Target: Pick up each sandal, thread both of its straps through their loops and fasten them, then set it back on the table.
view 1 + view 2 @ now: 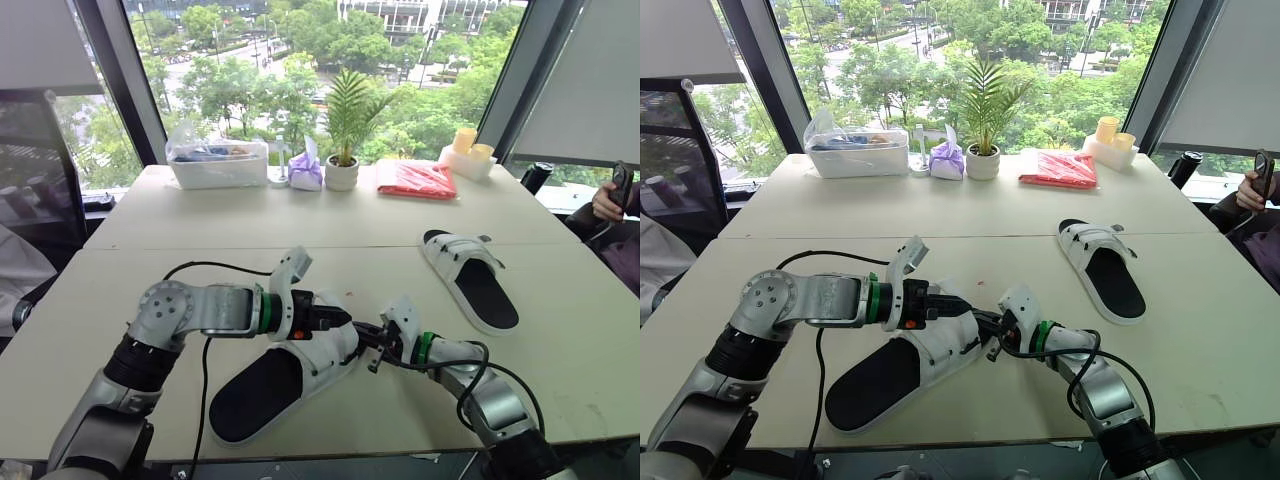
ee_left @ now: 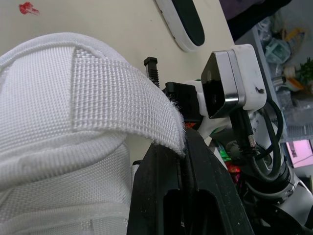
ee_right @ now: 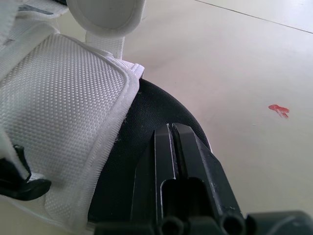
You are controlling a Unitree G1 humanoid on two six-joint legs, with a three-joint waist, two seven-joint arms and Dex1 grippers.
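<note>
The near sandal [image 1: 285, 375], white-strapped with a black footbed, lies heel-toward-me at the table's front. My left gripper [image 1: 338, 318] reaches over its straps from the left and is shut on the free end of a white woven strap [image 2: 122, 98]. From the right, my right gripper [image 1: 362, 335] meets the same sandal; its fingers [image 3: 188, 147] are pressed together, tips against the rim of the black footbed [image 3: 146, 122] beside a white strap panel [image 3: 63, 103]. The second sandal [image 1: 470, 278] lies flat at the right, apart from both grippers.
Along the far edge stand a clear plastic box [image 1: 218, 163], a purple-tied pouch [image 1: 305, 170], a potted plant [image 1: 342, 172], a red packet [image 1: 417, 180] and yellow cups [image 1: 468, 150]. A person's hand [image 1: 608, 200] holds a device at the right edge. A black chair [image 1: 35, 170] stands at left.
</note>
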